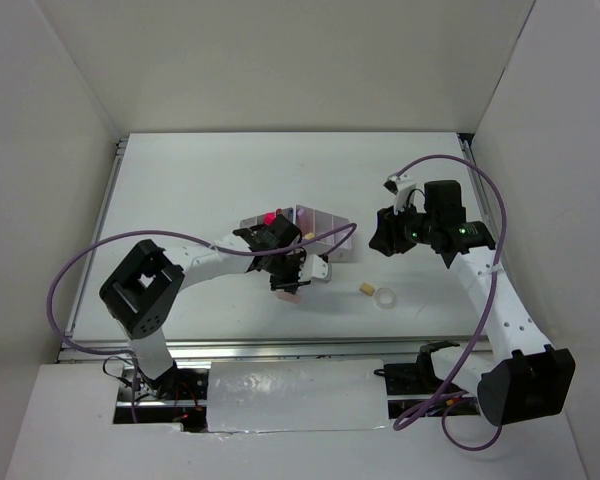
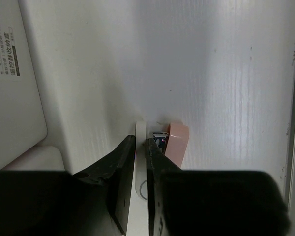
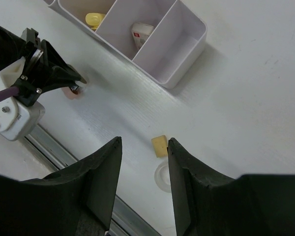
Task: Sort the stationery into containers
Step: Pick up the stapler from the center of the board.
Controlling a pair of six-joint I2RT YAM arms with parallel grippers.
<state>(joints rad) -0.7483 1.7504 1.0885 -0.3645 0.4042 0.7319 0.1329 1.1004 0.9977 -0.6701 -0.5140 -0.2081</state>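
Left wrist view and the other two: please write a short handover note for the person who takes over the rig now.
Left gripper: seems shut on the pink-and-white stapler, low over the table, beside the organiser.
Right gripper: open, holding nothing, above the tan eraser and the tape ring.
Done: a yellow item and a cream stick lie in compartments.
To do: pink-and-white stapler, tan eraser, tape ring.

On the white surface, an organiser is set centrally; a tan eraser and tape ring, toward the near edge.
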